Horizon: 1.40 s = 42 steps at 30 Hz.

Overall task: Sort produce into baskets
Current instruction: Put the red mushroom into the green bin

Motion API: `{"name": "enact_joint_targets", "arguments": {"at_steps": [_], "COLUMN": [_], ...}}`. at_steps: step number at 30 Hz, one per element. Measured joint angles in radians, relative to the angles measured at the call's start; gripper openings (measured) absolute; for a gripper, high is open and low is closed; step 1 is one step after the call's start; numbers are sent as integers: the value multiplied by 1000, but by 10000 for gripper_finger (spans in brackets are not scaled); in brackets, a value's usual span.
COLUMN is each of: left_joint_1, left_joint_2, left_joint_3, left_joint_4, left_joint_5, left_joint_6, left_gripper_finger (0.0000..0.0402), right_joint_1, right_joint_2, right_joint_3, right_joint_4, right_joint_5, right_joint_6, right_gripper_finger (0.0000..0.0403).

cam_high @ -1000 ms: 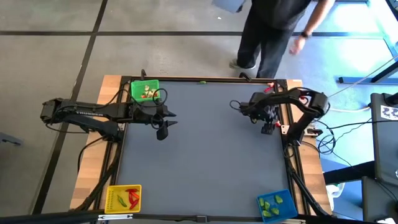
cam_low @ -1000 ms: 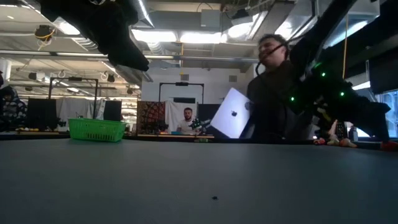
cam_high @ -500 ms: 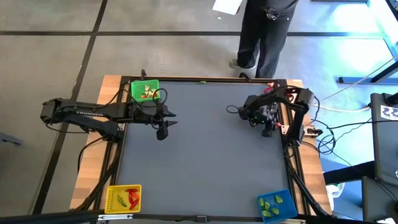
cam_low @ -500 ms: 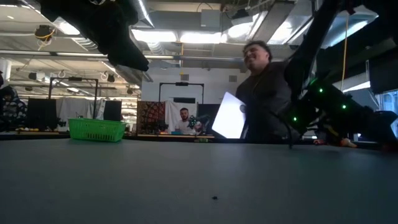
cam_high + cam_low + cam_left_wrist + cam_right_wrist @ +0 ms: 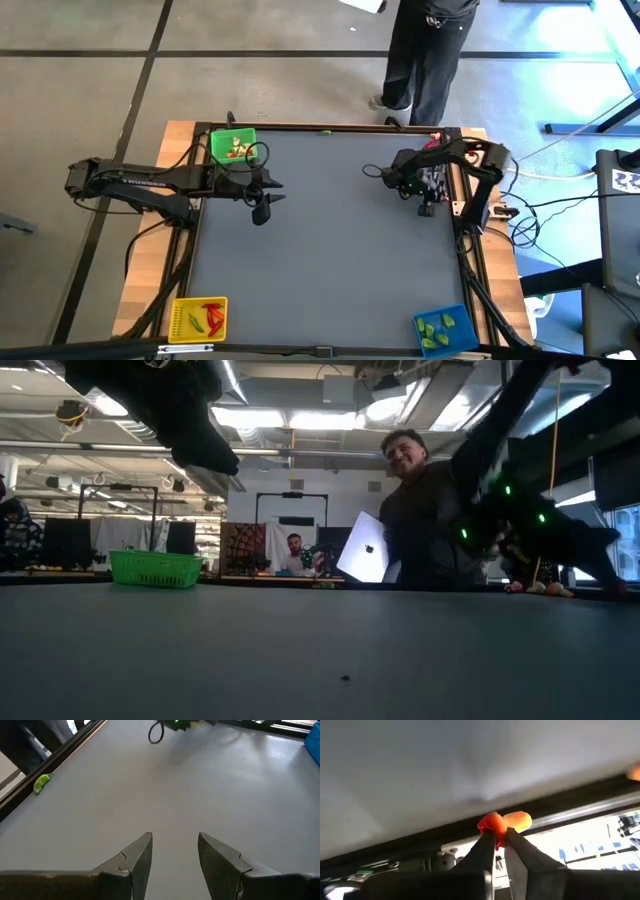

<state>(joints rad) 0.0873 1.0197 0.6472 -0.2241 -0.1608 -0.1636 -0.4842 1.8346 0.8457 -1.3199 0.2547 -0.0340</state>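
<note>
Step in hand: the right pincer point(image 5: 500, 836) is clamped on a small red-and-orange produce piece point(image 5: 502, 822), pinched only by the very tips, near the counter's point(image 5: 330, 250) far right edge.
Doing it well: such a shallow tip grip looks easy to lose, so a slow, level lift is wise before carrying; judging by colour, the piece probably belongs with the pale and reddish pieces in the green basket, though the yellow basket point(image 5: 199, 319) at the near left corner holds red pieces too.
Left pincer point(image 5: 174, 855): fingers apart, holding nothing, hovering over the counter just beside the green basket.
Other produce: a green piece point(image 5: 42, 782) lies at the far rail; green pieces sit in the blue basket point(image 5: 444, 330).
Writing: none readable; a person behind the counter carries a laptop point(image 5: 363, 561) with a dark logo on its lid.
</note>
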Motion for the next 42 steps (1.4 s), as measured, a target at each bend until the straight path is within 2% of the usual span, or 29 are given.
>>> {"name": "enact_joint_targets", "arguments": {"at_steps": [3,7,11,15,18,23,26,32,40,42], "left_joint_1": [-1,0,0,-6,-6,-4,-14,-60,-111,-113], "left_joint_2": [0,0,0,1,6,29,34,43,130,154], "left_joint_3": [0,0,0,0,0,0,0,0,1,1], "left_joint_4": [3,3,3,3,4,44,55,128,356,402], "left_joint_5": [0,0,0,0,9,10,10,12,13,9], "left_joint_6": [-35,-48,-49,-51,-52,-91,-73,-63,13,48], "left_gripper_finger": [155,155,155,156,177,233,248,243,219,213], "right_joint_1": [28,100,206,320,395,478,509,531,530,530], "right_joint_2": [-86,-214,-331,-401,-410,-410,-410,-410,-389,-377], "right_joint_3": [40,102,135,136,136,136,136,136,135,136], "right_joint_4": [-31,-9,125,328,479,759,910,1144,1329,1382], "right_joint_5": [-11,-87,-168,-187,-186,-164,-151,-165,-180,-214], "right_joint_6": [34,119,234,323,354,363,355,292,206,162], "right_gripper_finger": [15,6,12,6,6,10,11,11,12,12]}}
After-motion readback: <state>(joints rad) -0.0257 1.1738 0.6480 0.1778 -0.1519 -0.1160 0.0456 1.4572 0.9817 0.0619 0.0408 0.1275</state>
